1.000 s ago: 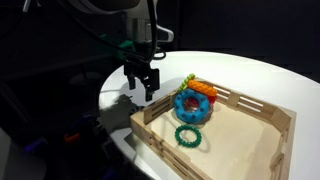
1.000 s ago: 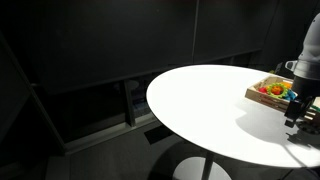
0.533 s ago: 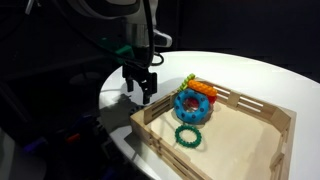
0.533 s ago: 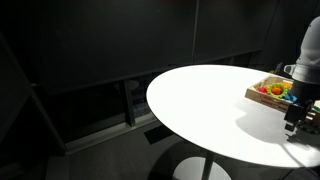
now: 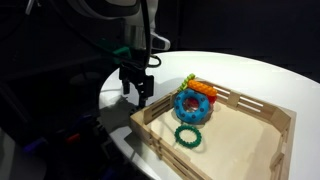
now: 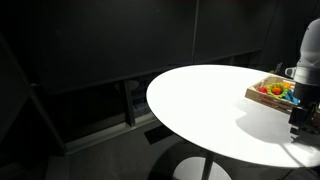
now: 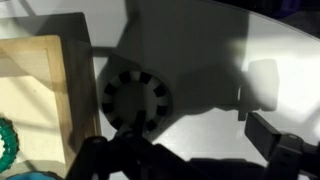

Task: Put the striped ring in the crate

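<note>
Lining up over the ring

My gripper (image 5: 137, 95) has edged away from the crate (image 5: 262, 118), jaws spread, above the striped ring (image 7: 133, 100) lying on the table (image 5: 240, 70) just outside it; pick comes next.

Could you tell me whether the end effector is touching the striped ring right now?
Apart. In the wrist view the striped ring lies on the table, its lower edge partly hidden by the end effector above it.

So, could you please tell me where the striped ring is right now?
In the wrist view the striped ring lies flat on the white table, just outside the crate's wooden wall, in the shadow below the open gripper.
</note>
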Controlling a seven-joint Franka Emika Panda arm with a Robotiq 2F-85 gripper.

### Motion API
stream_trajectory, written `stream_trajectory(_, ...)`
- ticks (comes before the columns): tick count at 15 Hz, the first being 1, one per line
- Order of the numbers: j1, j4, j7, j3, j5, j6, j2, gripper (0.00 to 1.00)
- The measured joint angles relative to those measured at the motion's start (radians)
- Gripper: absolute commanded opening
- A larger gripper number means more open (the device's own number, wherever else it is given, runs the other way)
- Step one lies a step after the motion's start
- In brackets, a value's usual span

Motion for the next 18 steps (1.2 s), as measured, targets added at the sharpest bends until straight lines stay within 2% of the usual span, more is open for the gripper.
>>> stream_trajectory(11, -0.001, 0.000, 0.001, 0.000, 0.000, -0.029, 0.017, 1.00)
stream_trajectory(12, -0.001, 0.000, 0.001, 0.000, 0.000, -0.028, 0.022, 0.96)
stream_trajectory(13, -0.001, 0.000, 0.001, 0.000, 0.000, -0.028, 0.027, 0.73)
stream_trajectory(15, -0.001, 0.000, 0.001, 0.000, 0.000, -0.024, 0.033, 0.71)
stream_trajectory(18, -0.002, 0.005, 0.001, 0.000, 0.000, -0.021, 0.030, 0.46)
